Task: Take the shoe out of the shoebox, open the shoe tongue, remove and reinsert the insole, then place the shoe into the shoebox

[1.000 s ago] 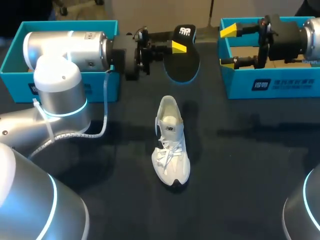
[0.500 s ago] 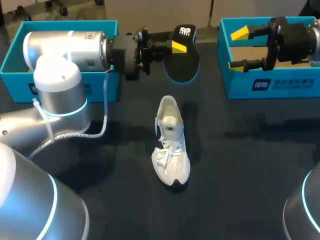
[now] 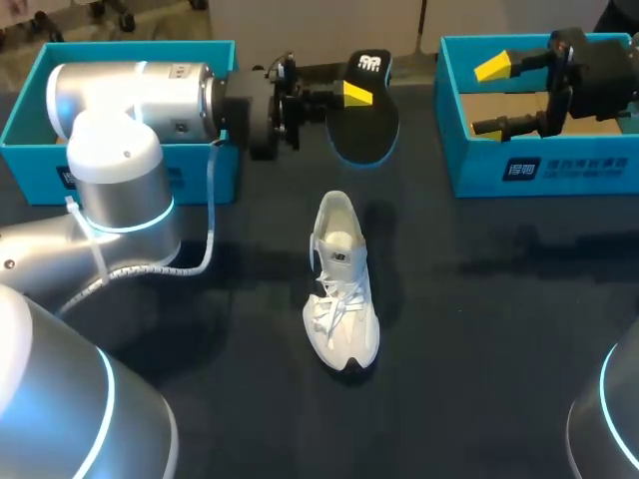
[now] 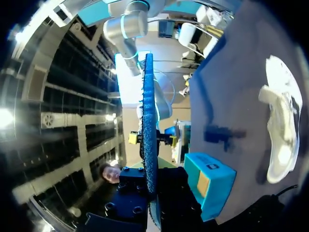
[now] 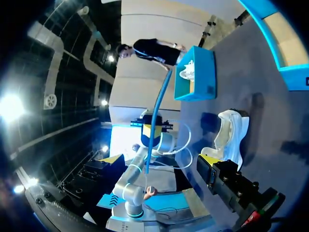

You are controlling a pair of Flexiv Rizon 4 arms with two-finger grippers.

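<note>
Holding the insole (image 3: 365,128) clamped in the left end effector (image 3: 351,95) above the worktop's (image 3: 499,309) far edge, the robot seems midway between removal and reinsertion; next the insole must go into the shoe (image 3: 342,289) mid-worktop, while the right end effector (image 3: 491,98) hangs released over the far-right-corner shoebox (image 3: 559,172).

This is a robotics lab bench. A desk (image 3: 499,329) draped in dark cloth has one white shoe (image 3: 341,284) staged at its middle. Behind the shoe, the left shoebox (image 3: 40,165) sits to one side and the right shoebox (image 3: 479,165) to the other, both teal. The silver left arm (image 3: 120,150), ringed with cyan light, and the right arm (image 3: 599,75) hang over the desk.
</note>
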